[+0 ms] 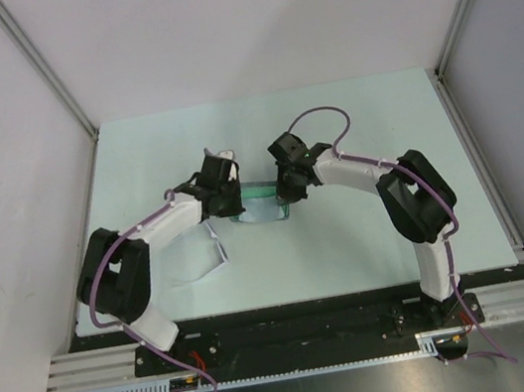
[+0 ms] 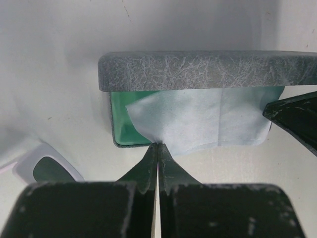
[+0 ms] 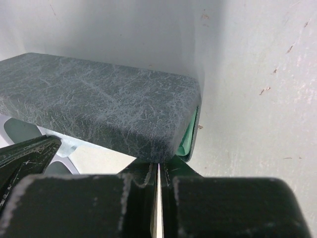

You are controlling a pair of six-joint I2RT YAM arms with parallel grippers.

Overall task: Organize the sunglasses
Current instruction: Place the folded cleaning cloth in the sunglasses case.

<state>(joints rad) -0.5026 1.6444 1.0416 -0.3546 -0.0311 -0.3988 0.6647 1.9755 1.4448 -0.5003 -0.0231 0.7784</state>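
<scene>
The left gripper (image 2: 157, 148) pinches the blue cloth (image 2: 198, 119) hanging from the open grey case (image 2: 198, 69), the right gripper (image 3: 157, 167) sits closed against its lid edge, and the white sunglasses (image 2: 47, 168) lie beside.

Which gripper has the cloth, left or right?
The left gripper: its shut tips pinch a corner of the pale blue cloth spilling from the grey case. The right gripper sits at the case's edge instead.

left hand (image 2: 157, 147) is pointing inward, fingers pressed together | right hand (image 3: 157, 166) is facing it, fingers likewise closed
</scene>
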